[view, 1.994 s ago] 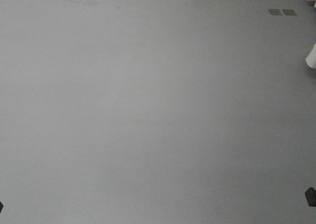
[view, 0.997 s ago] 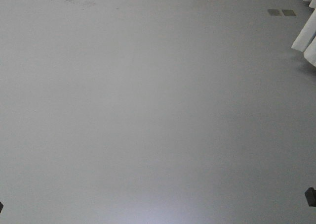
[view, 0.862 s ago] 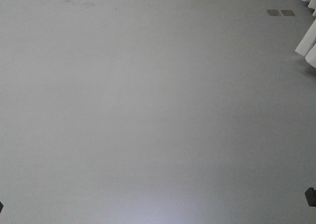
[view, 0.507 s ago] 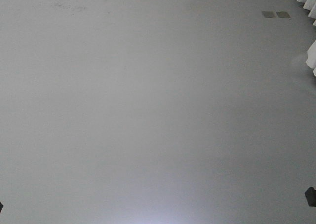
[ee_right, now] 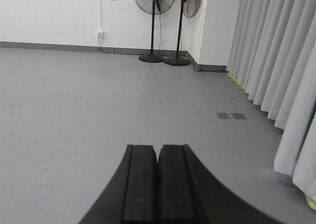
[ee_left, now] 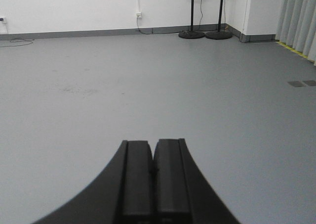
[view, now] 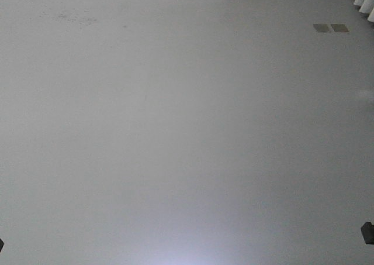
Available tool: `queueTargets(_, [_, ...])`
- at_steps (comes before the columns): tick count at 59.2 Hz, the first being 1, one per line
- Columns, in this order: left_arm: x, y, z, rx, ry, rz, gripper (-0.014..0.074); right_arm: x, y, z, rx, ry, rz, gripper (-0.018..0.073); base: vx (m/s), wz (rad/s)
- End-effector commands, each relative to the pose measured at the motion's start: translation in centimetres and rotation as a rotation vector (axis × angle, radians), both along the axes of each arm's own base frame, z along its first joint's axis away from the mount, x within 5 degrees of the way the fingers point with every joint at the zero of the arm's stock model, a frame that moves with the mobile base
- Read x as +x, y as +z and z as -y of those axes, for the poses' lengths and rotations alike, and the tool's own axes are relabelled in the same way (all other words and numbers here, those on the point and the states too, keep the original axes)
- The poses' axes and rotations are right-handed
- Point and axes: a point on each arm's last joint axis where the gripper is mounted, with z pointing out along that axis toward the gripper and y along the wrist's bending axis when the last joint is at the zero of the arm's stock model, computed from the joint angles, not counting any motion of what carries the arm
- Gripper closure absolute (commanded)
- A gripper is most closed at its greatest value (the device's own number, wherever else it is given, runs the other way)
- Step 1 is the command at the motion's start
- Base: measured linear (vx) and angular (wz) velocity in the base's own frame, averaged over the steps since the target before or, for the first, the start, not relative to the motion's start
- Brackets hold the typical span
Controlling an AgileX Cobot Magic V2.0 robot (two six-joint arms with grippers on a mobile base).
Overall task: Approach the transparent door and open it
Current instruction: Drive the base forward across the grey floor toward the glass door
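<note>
- Currently the left gripper [ee_left: 153, 147] has its black fingers [ee_left: 137, 174] pressed together, holding nothing, above a grey floor [ee_left: 74, 95].
- Likewise the right gripper [ee_right: 158, 152] is closed and empty, with grey curtains [ee_right: 276, 61] to its right.
- No view shows the transparent door.

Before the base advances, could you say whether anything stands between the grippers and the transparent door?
The door shows in no view. Before the left gripper and right gripper the floor lies open; curtains hang rightward.
</note>
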Motion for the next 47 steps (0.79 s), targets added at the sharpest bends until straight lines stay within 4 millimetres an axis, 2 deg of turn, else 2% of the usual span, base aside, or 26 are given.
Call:
queueTargets(1, [0.1,-0.23,0.02,-0.02,-0.002,0.063,0.0602,-0.04,0.45,-0.04,-0.021,0.005,0.087,0.0567,0.4,0.08])
queueTargets(25, [0.1,-0.23,0.02,-0.02,-0.002,0.063,0.0602,-0.04,0.45,-0.04,-0.021,0.005,0.087,0.0567,0.46,0.13])
queueTargets(47, [0.1,-0.23,0.02,-0.02,-0.002,0.063,0.0602,-0.04,0.45,-0.04,-0.021,0.005,0.087,0.0567,0.54,0.29])
